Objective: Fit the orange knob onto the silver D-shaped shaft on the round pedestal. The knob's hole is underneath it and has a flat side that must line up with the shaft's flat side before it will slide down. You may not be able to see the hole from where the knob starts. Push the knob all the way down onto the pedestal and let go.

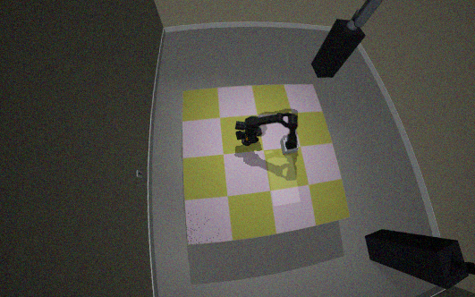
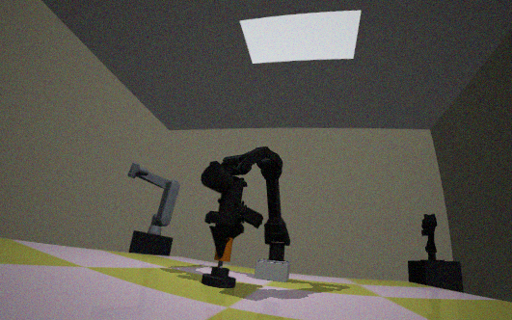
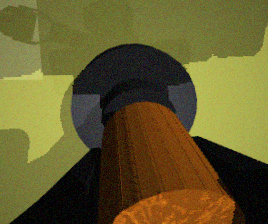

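Note:
The orange knob (image 2: 228,249) (image 3: 152,150) is upright between the fingers of my gripper (image 2: 222,254) (image 3: 146,151), which is shut on it. In the top view only a small orange speck of it shows. The dark round pedestal (image 2: 218,280) (image 3: 135,62) stands directly below on the mat. A short piece of the silver shaft (image 2: 220,264) shows between the knob's lower end and the pedestal's raised centre, so the knob is not against the pedestal. The hole, both flat sides and the shaft's top are hidden; whether the tip is inside the hole I cannot tell.
My arm's pale base (image 1: 283,147) (image 2: 272,271) stands on the checkered mat (image 1: 203,176) (image 2: 29,284). Two other arms stand on black blocks (image 1: 337,46) (image 2: 150,243) away from the mat, the second block (image 1: 413,255) (image 2: 435,274) on the far side.

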{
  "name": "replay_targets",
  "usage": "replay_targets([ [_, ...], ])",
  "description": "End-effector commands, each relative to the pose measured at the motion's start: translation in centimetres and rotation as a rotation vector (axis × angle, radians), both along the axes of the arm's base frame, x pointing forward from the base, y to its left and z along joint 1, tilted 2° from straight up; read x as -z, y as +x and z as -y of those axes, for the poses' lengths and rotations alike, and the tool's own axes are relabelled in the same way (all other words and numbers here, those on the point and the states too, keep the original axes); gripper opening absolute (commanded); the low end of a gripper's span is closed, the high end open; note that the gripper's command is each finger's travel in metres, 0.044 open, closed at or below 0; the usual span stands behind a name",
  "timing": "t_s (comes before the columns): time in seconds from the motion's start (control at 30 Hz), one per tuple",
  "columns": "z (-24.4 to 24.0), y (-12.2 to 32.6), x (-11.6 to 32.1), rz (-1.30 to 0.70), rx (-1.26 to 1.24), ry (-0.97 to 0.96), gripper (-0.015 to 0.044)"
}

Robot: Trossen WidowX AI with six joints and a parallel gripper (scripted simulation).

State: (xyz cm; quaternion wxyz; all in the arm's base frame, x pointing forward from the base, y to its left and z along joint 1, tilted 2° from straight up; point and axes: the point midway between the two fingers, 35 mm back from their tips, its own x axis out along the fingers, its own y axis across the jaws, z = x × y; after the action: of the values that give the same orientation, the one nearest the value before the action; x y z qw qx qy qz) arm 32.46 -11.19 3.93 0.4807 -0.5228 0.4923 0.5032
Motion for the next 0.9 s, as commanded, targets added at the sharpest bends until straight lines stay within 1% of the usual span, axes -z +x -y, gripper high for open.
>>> replay_targets([
  [0.0,0.06,0.09,-0.27,-0.001,-0.005,-0.002,0.0],
  [0.17,0.08,0.18,-0.5,-0.002,-0.031,-0.003,0.0],
  [0.37,0.13,0.33,-0.31,-0.008,-0.214,-0.004,0.0],
  [0.87,0.09,0.13,0.05,-0.008,-0.214,-0.004,0.0],
])
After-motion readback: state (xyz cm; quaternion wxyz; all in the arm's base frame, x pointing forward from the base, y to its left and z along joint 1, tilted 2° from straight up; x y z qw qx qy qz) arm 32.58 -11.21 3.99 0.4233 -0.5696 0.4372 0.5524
